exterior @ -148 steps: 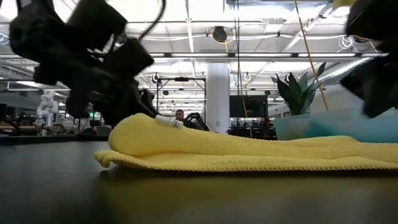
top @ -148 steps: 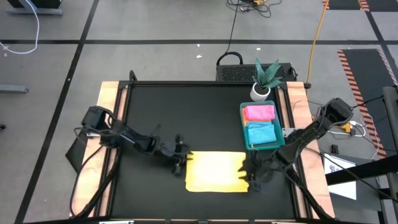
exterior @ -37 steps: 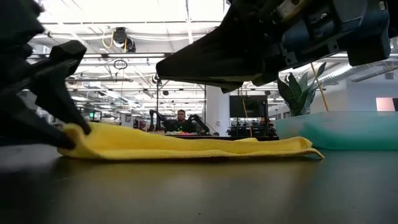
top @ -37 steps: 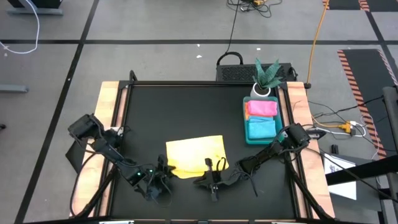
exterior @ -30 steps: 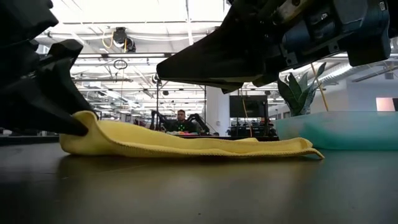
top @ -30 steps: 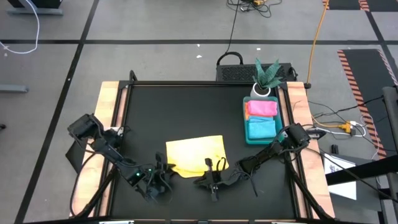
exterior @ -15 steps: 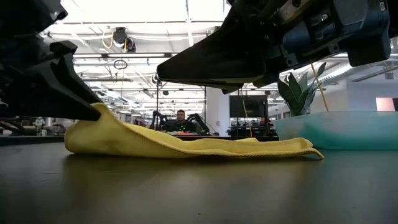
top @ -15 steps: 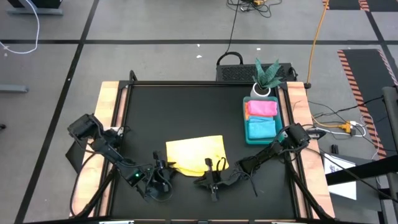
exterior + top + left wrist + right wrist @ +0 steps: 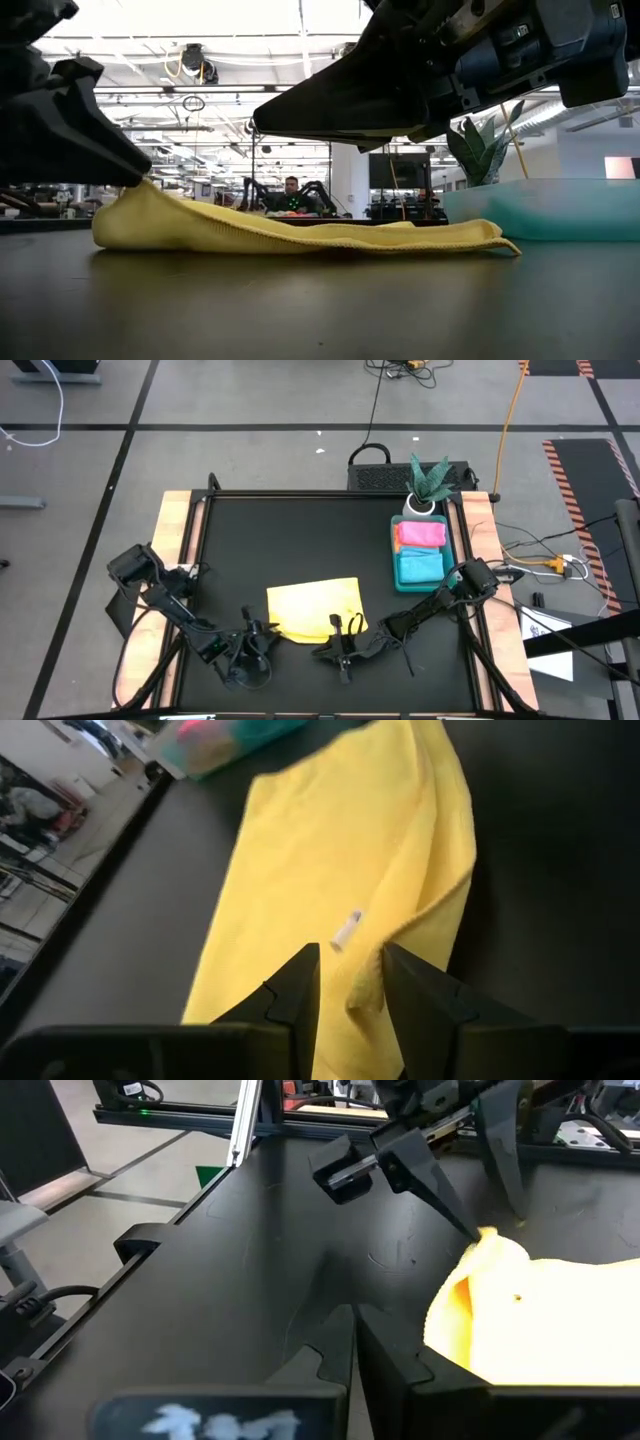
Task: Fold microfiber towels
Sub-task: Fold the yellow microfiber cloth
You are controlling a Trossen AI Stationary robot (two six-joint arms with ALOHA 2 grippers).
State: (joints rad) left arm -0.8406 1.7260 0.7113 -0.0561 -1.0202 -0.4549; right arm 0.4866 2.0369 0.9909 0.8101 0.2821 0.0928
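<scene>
Left gripper open around yellow towel (image 9: 315, 609) corner, lower left; right gripper (image 9: 345, 650) closed, empty; folding across next.

towel on the bench (image 9: 314, 608): plain bright yellow
folded towels in the tray: pink (image 9: 420, 534) and light blue (image 9: 420, 570)
tray (image 9: 394, 582): green-teal
bench (image 9: 290, 540): black top, light wood edges
plant (image 9: 430, 476): green leaves, white pot
arms: dark
floor: grey with black lines
</scene>
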